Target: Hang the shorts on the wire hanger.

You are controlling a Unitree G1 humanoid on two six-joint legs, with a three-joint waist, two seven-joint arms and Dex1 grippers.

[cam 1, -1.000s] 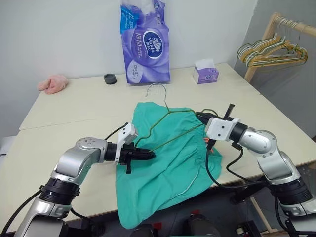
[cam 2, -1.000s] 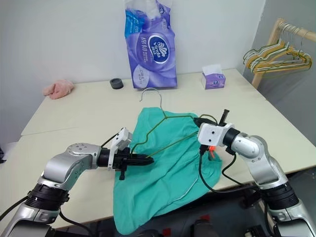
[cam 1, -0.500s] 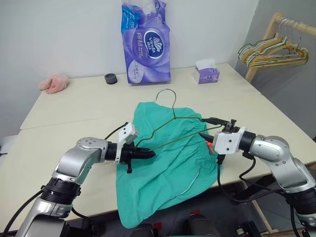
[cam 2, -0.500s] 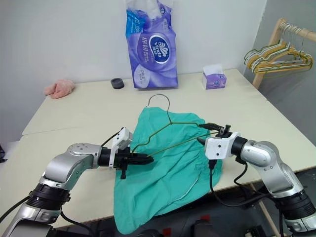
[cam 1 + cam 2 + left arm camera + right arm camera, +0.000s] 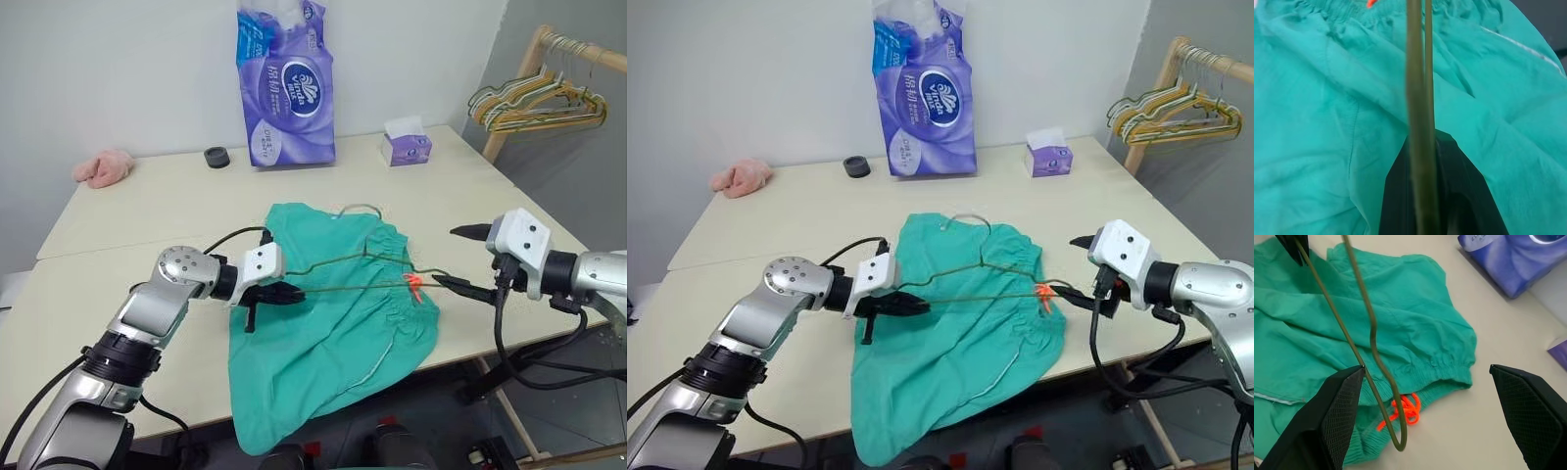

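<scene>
The teal shorts (image 5: 333, 338) lie spread on the table (image 5: 147, 211), one leg hanging over the front edge, an orange cord (image 5: 413, 286) at the waistband. The wire hanger (image 5: 353, 289) lies tilted just above them, its hook (image 5: 359, 208) towards the far side. My left gripper (image 5: 286, 294) is shut on the hanger's left corner; in the left wrist view the wire (image 5: 1420, 98) runs up from between the black fingers. My right gripper (image 5: 448, 257) stands wide open off the hanger's right corner. The hanger's right end (image 5: 1398, 443) passes close beside one of its fingers (image 5: 1337, 416).
At the back of the table stand a purple tissue pack (image 5: 286, 83), a small tissue box (image 5: 405, 147), a black roll (image 5: 217, 156) and a pink cloth (image 5: 103, 166). A wooden rack with bunched hangers (image 5: 534, 98) stands at the right.
My right gripper has opened, let go of the hanger's right corner and drawn back to the right. The hanger has tipped flatter, its hook dropping towards the shorts. My left gripper still holds it.
</scene>
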